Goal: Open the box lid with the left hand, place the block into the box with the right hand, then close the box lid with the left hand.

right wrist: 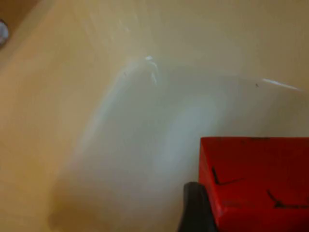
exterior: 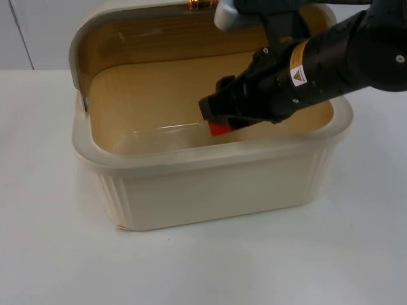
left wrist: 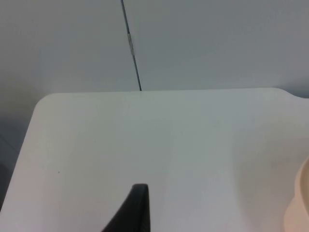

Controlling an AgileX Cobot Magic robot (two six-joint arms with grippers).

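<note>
A cream box (exterior: 210, 184) stands on the white table with its lid (exterior: 127, 28) swung up at the back. My right gripper (exterior: 216, 117) reaches down into the box and is shut on the red block (exterior: 220, 129), low inside and close to the front wall. In the right wrist view the red block (right wrist: 256, 183) sits against a black fingertip (right wrist: 195, 208), above the box's pale floor (right wrist: 159, 125). One black fingertip (left wrist: 136, 208) of my left gripper hangs over the bare table, off to the side of the box's cream edge (left wrist: 299, 203).
White table top (exterior: 51, 254) lies open in front of the box and to both sides. The grey partition wall (left wrist: 193, 43) rises behind the table's far edge. The right arm (exterior: 343, 51) crosses over the box's right rear corner.
</note>
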